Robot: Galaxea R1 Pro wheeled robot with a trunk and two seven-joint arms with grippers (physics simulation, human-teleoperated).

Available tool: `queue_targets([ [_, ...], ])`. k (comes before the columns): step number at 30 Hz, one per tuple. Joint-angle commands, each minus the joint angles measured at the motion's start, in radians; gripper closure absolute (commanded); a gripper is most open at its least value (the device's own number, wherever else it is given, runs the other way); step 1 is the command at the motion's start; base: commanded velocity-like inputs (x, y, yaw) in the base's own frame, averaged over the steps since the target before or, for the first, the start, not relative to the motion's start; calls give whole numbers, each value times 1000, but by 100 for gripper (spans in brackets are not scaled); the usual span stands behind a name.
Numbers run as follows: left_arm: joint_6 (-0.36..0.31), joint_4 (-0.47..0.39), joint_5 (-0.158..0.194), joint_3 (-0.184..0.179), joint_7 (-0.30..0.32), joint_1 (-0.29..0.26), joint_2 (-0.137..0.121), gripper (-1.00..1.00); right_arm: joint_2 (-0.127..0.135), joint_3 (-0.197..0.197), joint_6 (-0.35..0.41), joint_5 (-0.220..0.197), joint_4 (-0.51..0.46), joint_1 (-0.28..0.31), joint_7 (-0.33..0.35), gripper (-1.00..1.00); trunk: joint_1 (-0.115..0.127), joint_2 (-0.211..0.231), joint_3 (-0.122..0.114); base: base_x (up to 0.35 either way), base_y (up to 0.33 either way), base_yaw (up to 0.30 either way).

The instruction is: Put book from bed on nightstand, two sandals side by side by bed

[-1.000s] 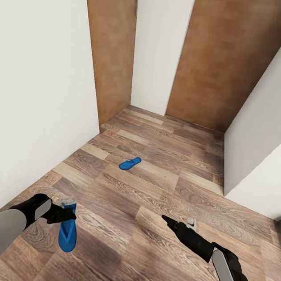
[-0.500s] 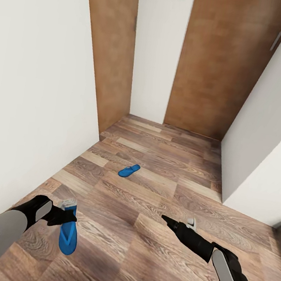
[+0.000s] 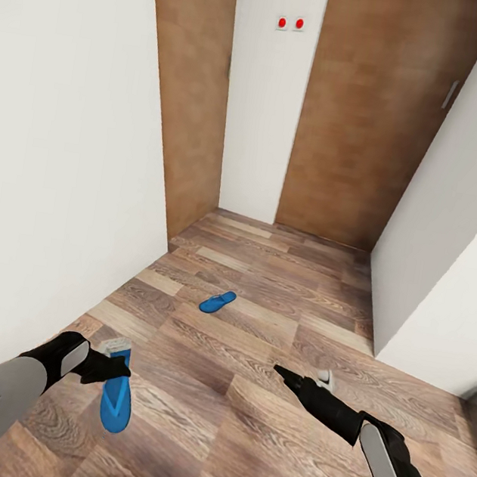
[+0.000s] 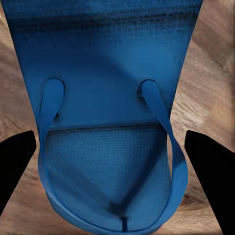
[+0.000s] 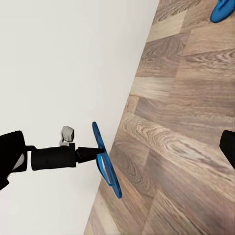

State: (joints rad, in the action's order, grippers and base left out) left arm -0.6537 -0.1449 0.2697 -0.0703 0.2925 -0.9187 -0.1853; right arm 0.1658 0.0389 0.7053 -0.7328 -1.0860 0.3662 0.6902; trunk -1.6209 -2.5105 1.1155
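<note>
Hallway floor [image 3: 250, 363]: sandal [image 3: 115, 397] in left hand [image 3: 114, 364].

We found open wood floor [image 3: 261, 395] between both arms. A white wall [image 3: 51, 165] stood close beside the left claw [image 3: 114, 361] and its held sandal [image 3: 115, 400]. Ahead, one loose sandal [image 3: 217, 301] lay mid-passage; wooden doors [image 3: 363, 119] closed the far end.

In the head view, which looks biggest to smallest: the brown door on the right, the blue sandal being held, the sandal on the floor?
1. Right brown door.
2. Held sandal, in the left gripper.
3. Floor sandal. It lies farther away, so the pair may match in true size.
</note>
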Motion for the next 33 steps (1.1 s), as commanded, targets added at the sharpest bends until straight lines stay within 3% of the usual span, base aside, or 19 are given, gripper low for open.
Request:
queue_targets([
  [1, -4, -1, 7, -8, 1, 0, -1, 100, 0, 2, 6, -4, 0, 0, 1, -100, 1, 0, -3, 0, 0, 0],
  [25, -3, 2, 6, -9, 1, 0, 3, 100, -2, 4, 6, -10, 1, 0, 2, -100, 11, 6, -96, 0, 0, 0],
  [33, -3, 3, 6, -10, 1, 0, 9, 100, -2, 4, 6, -10, 1, 0, 2, -100, 11, 6, -96, 0, 0, 0],
])
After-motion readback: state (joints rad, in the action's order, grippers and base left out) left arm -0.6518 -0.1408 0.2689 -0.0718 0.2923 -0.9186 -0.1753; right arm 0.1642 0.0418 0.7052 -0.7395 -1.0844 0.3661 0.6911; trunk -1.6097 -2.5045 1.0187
